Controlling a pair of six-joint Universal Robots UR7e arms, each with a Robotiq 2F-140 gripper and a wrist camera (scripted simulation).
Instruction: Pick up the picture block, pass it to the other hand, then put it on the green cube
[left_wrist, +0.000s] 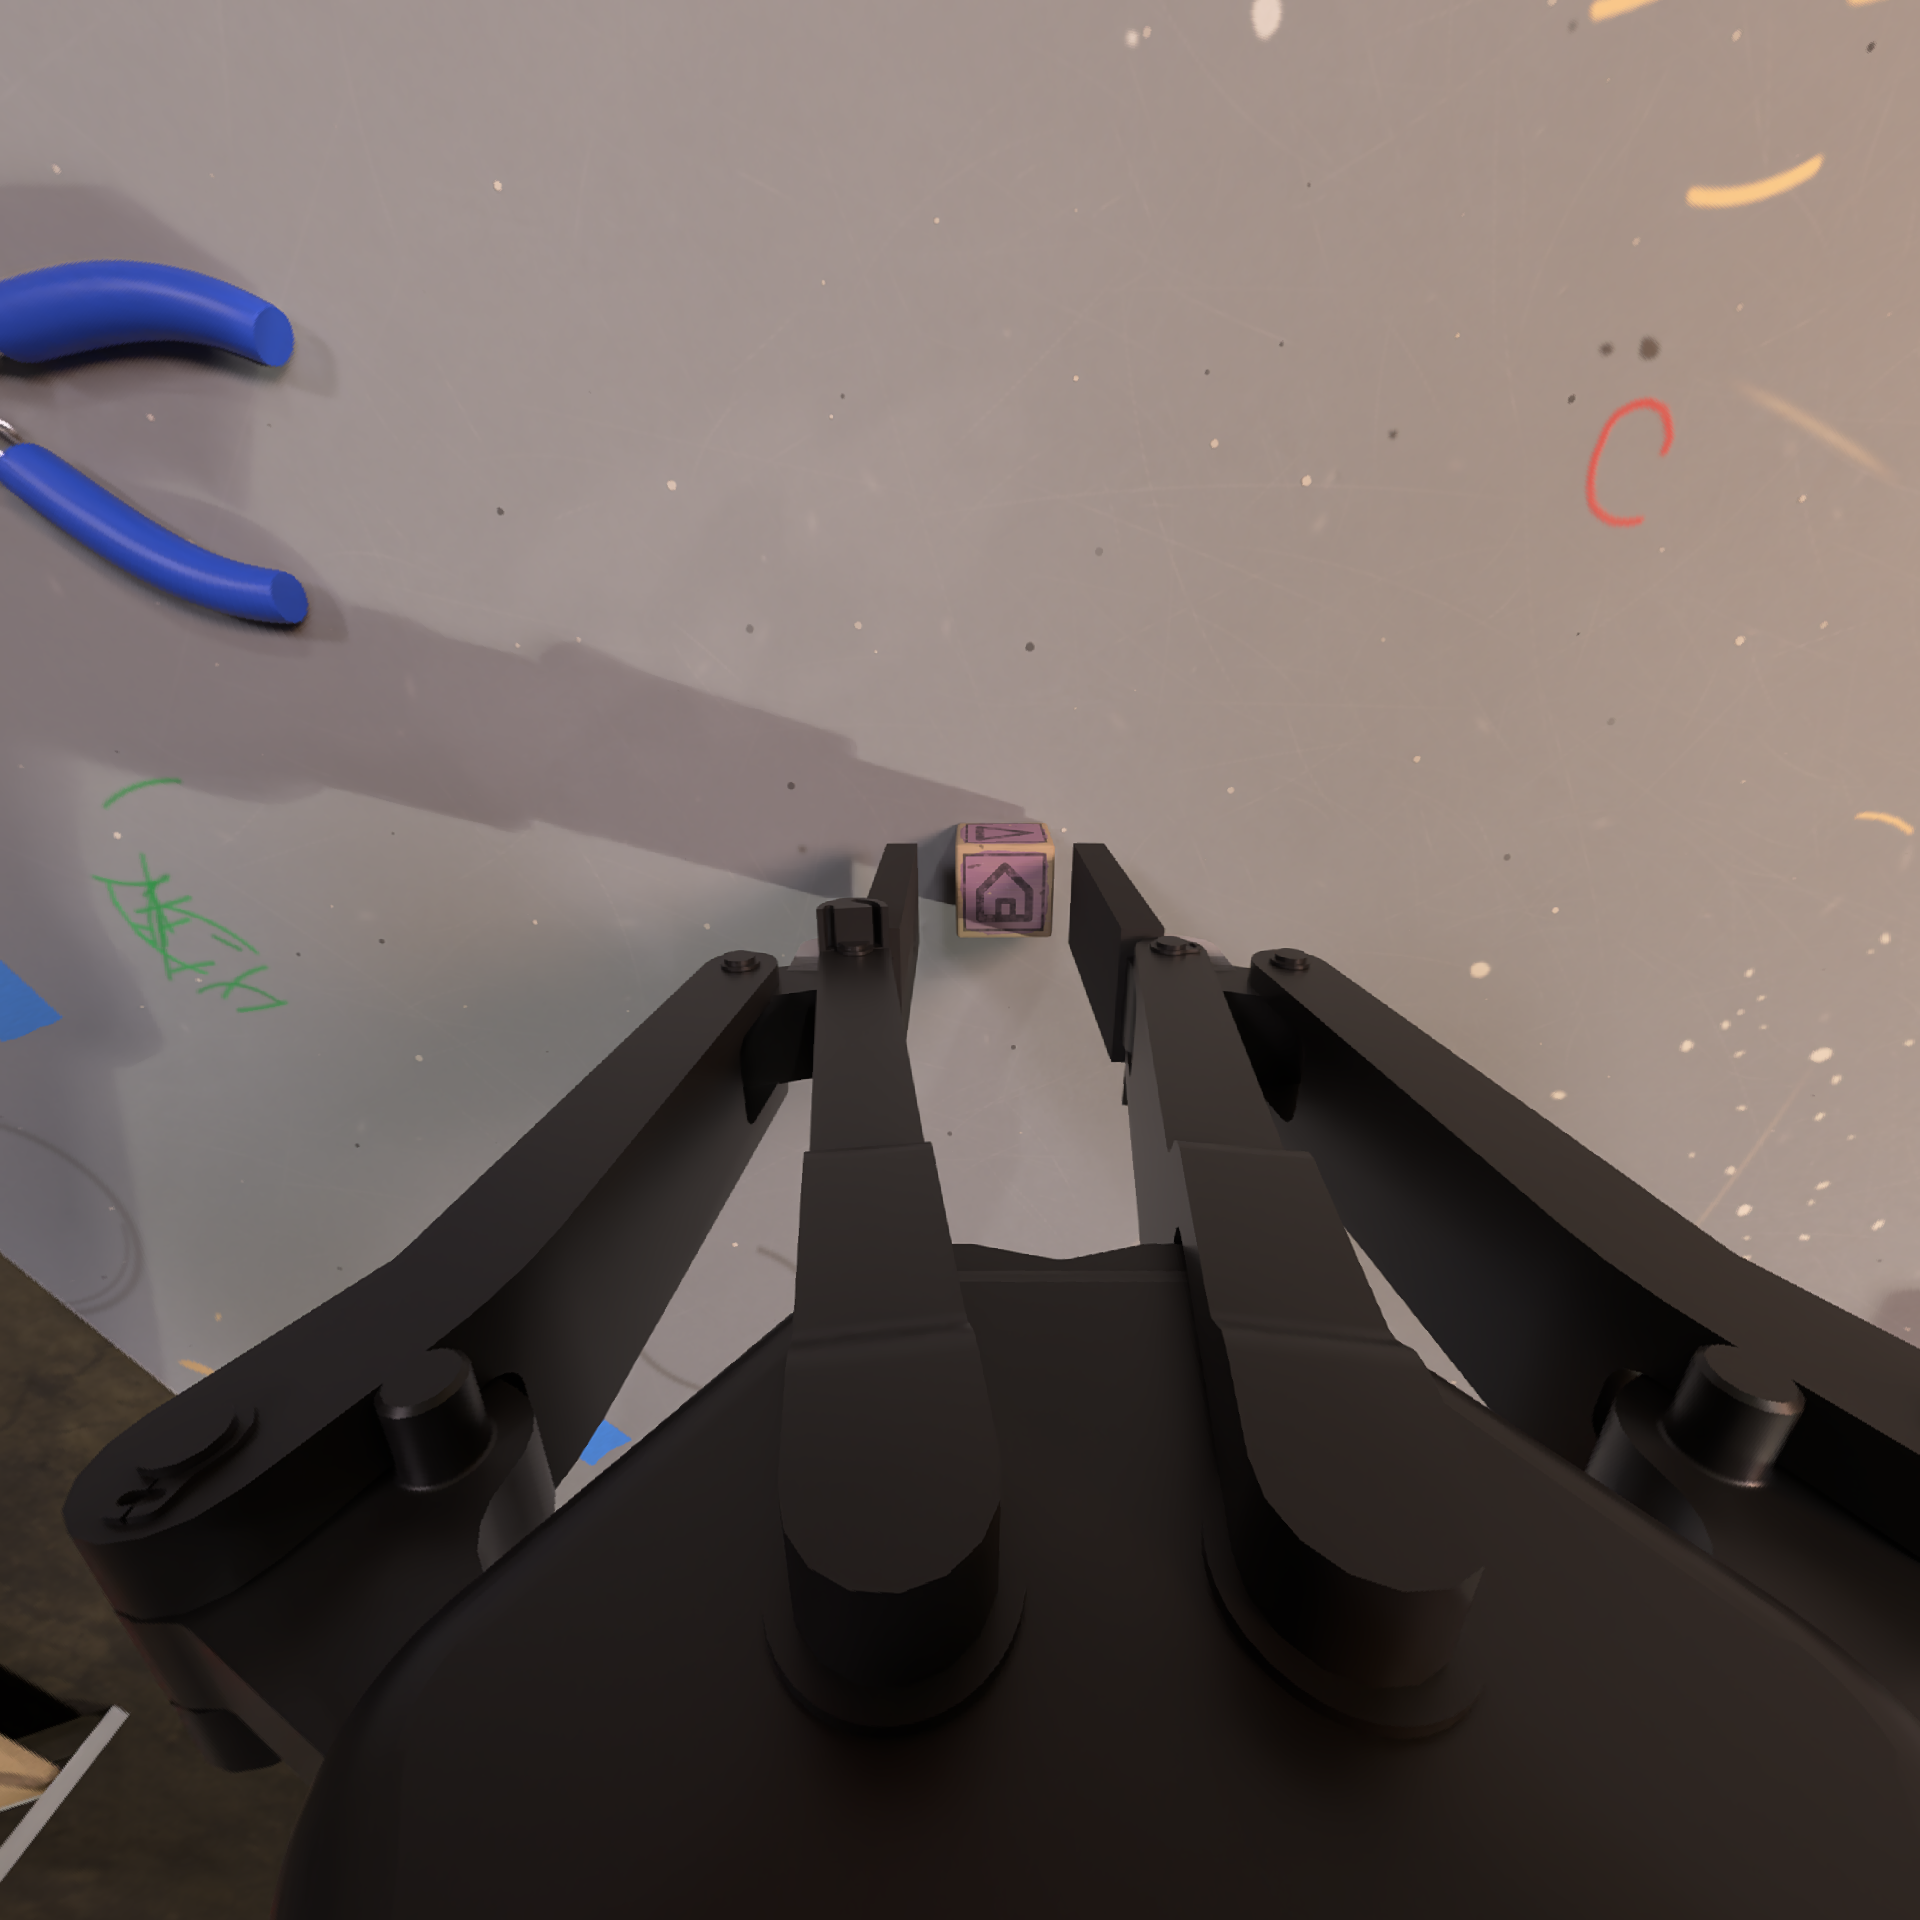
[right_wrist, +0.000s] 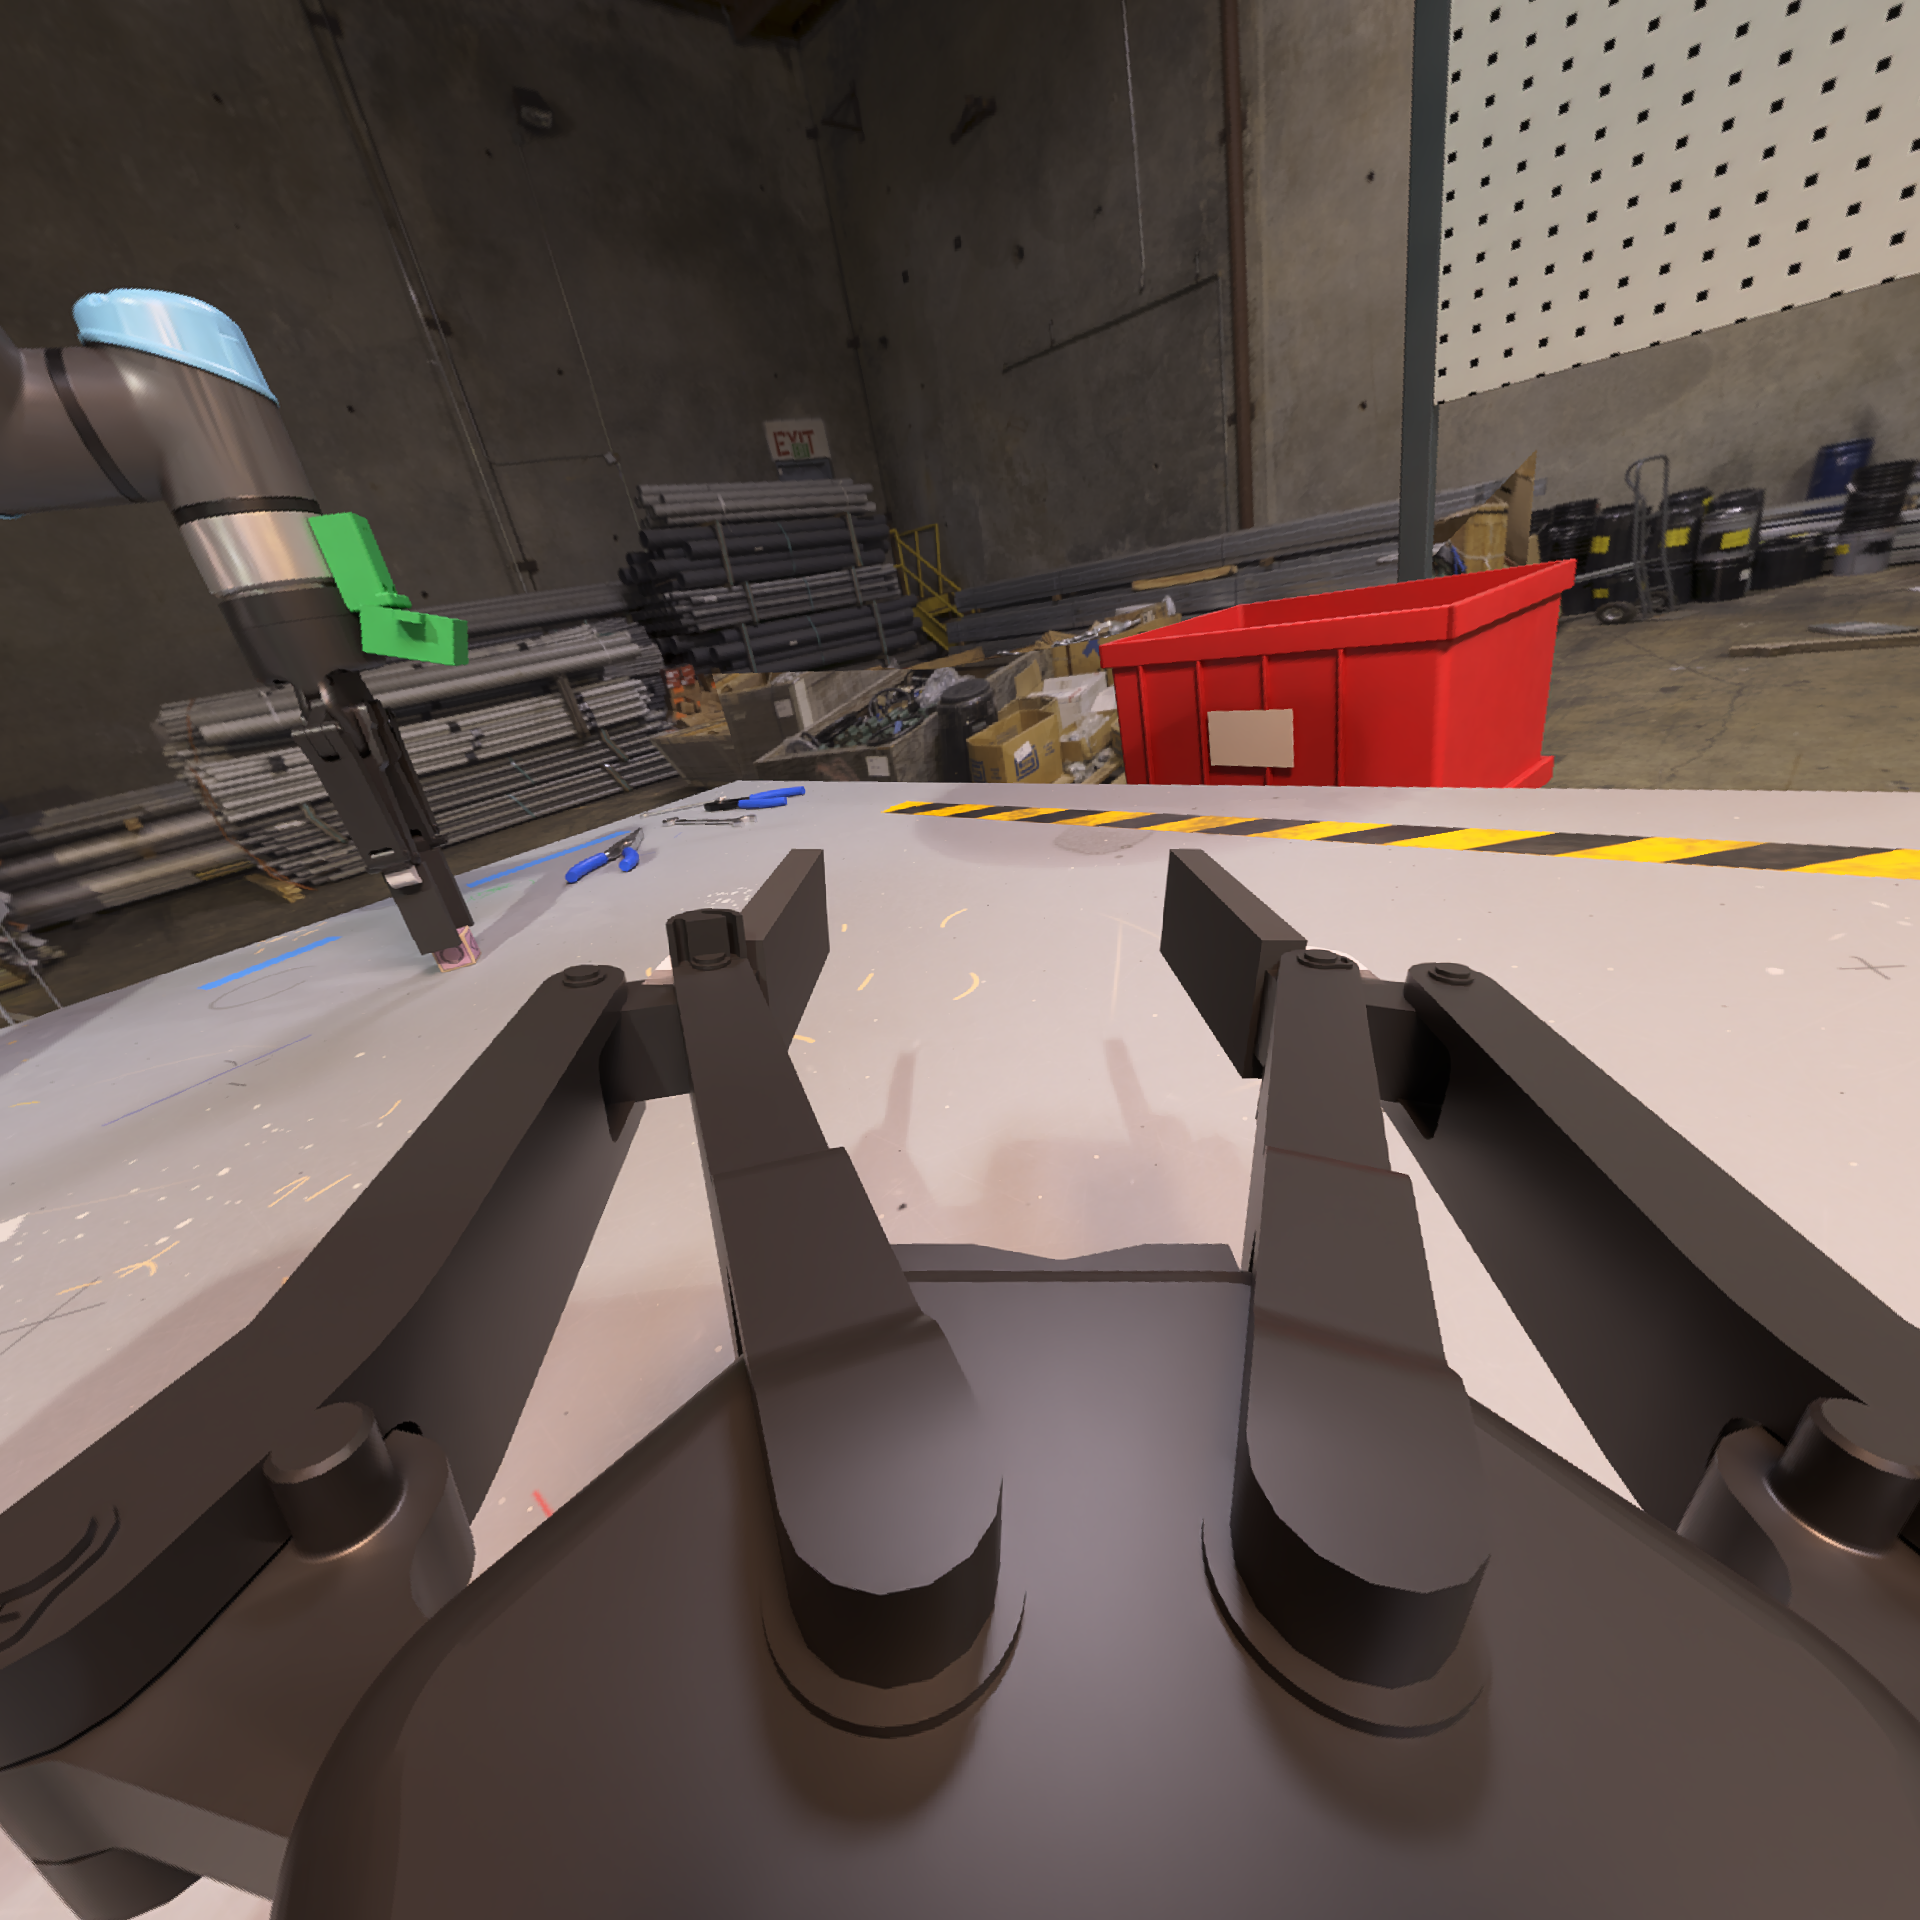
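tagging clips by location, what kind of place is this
Probably a warehouse or industrial workshop: stacked metal pipes against a concrete wall, a red bin beside cardboard boxes, and a paint-flecked worktable edged with hazard tape.

We see the block (left_wrist: 1004, 881), a small wooden cube with pale tan edges and purple faces; the face toward us bears a black outline of a house, the top face a black triangle; it sits upright and square on the grey table (left_wrist: 1247, 520); in the right wrist view the block (right_wrist: 458, 951) appears small and distant on the table (right_wrist: 1039, 1039).
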